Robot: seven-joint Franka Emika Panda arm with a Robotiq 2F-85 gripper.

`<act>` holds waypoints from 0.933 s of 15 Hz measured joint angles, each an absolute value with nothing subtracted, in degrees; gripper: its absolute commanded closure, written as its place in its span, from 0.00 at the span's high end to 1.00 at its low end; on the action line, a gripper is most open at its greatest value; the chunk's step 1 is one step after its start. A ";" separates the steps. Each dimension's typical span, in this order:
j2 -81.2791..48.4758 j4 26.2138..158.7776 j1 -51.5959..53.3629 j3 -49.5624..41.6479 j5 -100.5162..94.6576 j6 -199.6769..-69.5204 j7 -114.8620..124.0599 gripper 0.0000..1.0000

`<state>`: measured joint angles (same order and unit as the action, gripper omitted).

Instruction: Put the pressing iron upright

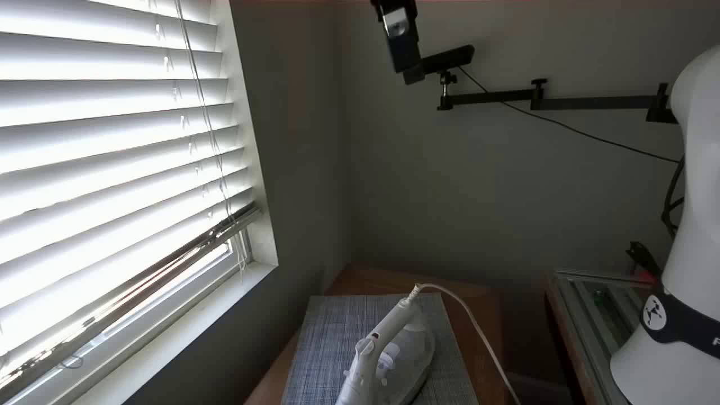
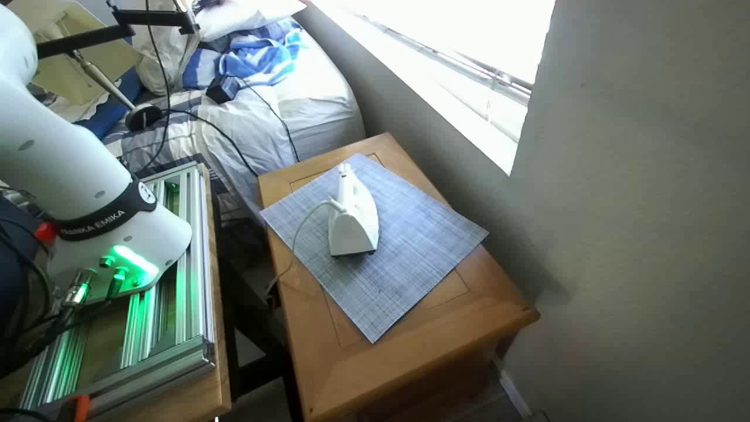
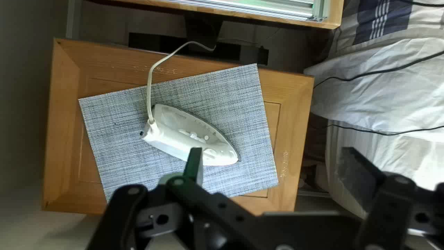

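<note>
Looks past wide-parted jaws, in the wrist view, onto a smooth white plastic pressing iron (image 3: 190,134), pointing right on a woven mat (image 3: 232,97) over grained wooden bench (image 3: 292,114). Shows flat heel (image 2: 353,237) only in an exterior view.

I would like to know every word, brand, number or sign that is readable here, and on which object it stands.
"FRANKA EMIKA" (first letter less clear): on the black band of the white robot arm.
Round white sign with dark figure, no readable word: on the same band.
Faint marking on the pressing iron: too small to read.
</note>
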<state>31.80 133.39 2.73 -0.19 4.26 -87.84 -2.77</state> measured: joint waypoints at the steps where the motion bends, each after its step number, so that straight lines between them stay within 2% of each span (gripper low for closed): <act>1: 31.80 133.39 2.73 -0.19 4.26 -87.84 -2.77 1.00; 14: 30.78 134.47 2.80 -0.12 1.31 -90.03 -8.47 1.00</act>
<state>30.78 134.47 2.80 -0.12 1.31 -90.03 -8.47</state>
